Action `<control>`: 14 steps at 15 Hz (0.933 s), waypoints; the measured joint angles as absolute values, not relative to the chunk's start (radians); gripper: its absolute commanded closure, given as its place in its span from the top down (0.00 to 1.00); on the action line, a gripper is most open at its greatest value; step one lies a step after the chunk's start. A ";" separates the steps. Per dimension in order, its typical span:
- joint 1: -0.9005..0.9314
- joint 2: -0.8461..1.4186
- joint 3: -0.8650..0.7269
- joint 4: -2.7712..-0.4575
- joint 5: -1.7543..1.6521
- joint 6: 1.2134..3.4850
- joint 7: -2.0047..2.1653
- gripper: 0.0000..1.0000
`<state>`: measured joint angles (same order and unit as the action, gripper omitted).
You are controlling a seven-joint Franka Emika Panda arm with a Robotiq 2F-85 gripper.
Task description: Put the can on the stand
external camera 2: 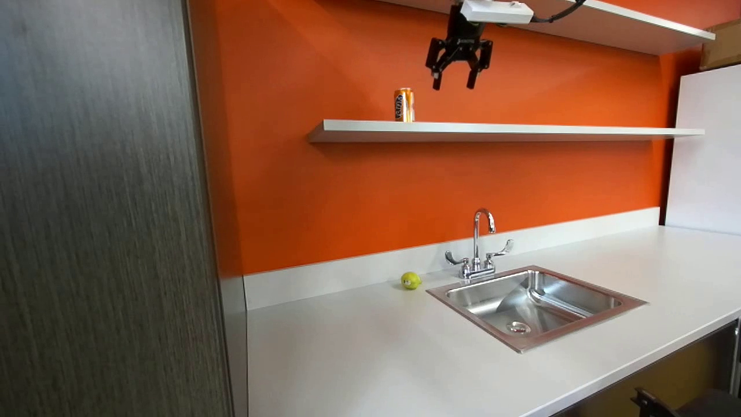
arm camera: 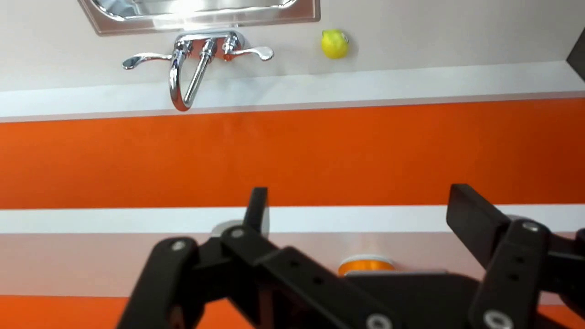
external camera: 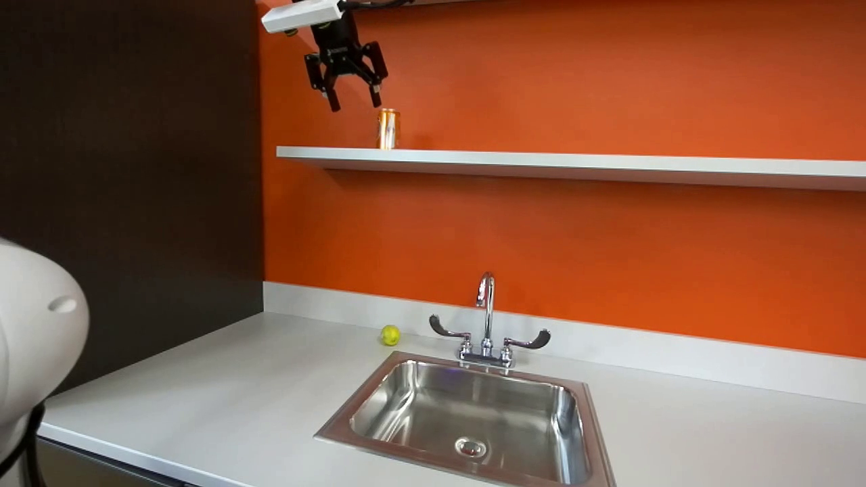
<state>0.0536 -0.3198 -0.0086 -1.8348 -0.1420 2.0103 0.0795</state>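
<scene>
Upper left in an exterior view: gripper (external camera: 355,106) spread, clear of can (external camera: 388,130) on stand (external camera: 571,160); we judge placing done, retreat next.

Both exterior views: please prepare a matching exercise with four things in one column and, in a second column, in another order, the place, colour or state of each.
Things
1. can
2. ball
3. tool
4. faucet

Places, colours, states
A. open, holding nothing
B. upright on the lower white shelf
C. chrome, behind the sink
D. yellow-green

Pairs: 1-B; 2-D; 3-A; 4-C
</scene>
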 measured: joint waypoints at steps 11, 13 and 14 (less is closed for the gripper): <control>0.008 -0.696 -0.088 -2.386 -0.148 2.010 -0.055 1.00; 0.004 -0.709 -0.089 -2.444 -0.171 2.011 -0.070 1.00; 0.003 -0.714 -0.091 -2.472 -0.178 2.011 -0.081 1.00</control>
<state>0.0030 -0.7139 -0.0910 -2.4717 -0.1776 2.0113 -0.0806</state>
